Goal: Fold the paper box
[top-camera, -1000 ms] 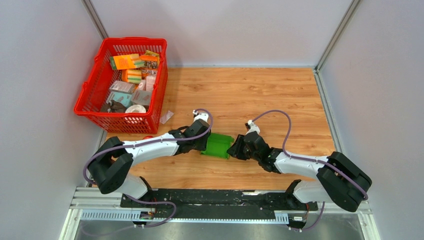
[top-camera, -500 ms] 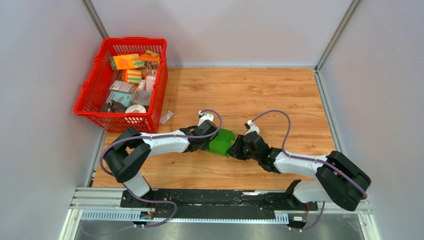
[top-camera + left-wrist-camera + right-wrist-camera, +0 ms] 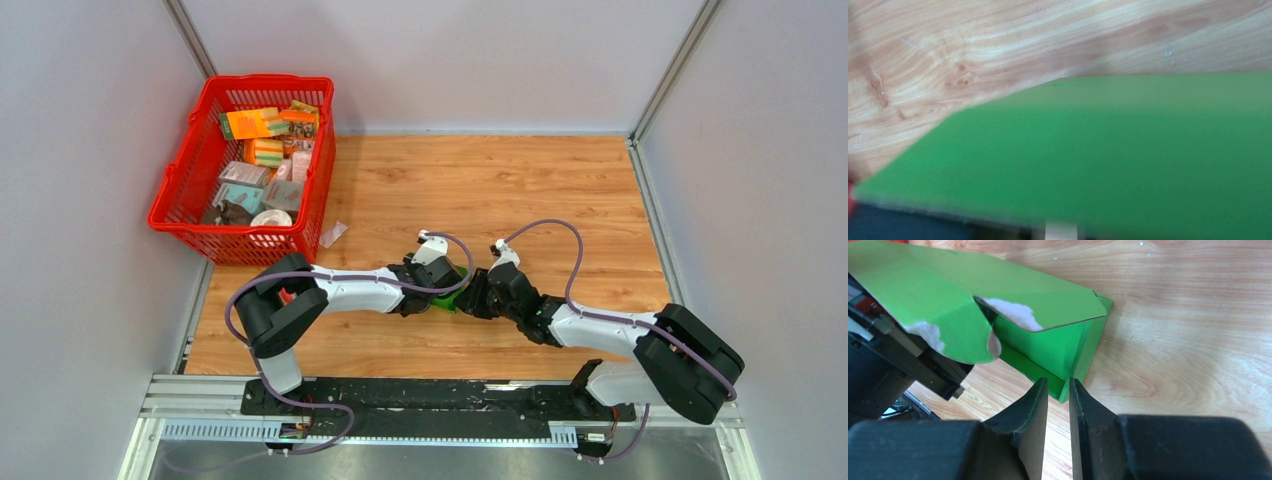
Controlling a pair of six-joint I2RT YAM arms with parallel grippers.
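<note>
Overhead view of a wood table (image 3: 520, 190) shut in by grey walls (image 3: 440, 60) at the back and both sides; a red basket (image 3: 230, 245) of small packets (image 3: 265, 150) stands at the far left corner, its outer side reaching past the table's left edge; a pale scrap (image 3: 333, 233) lies just beside the basket's near right corner. The paper box (image 3: 1043, 347), bright green, lies well apart from the basket, to its right and nearer the arms, about mid-width of the table; the two arms meet over it. The left claw (image 3: 445, 290) comes in from the basket side and covers most of the box, so only a green sliver shows from above; its own camera shows only blurred green card with wood beyond the card's far edge, so whether it is apart or together cannot be told. The right claw (image 3: 1058, 390) sits at the box end farthest from the basket; its two dark fingers (image 3: 1033, 415) stand nearly together with a thin slit between them, and the box's near lower corner sits at the mouth of that slit; whether the card is pinched cannot be told. The box is part-formed, open end toward this claw; its top flap (image 3: 948, 280) is raised, with a curved edge and two torn white patches. Bare wood runs from the box to the back and right walls; only a narrow strip lies between it and the black rail (image 3: 440, 395).
</note>
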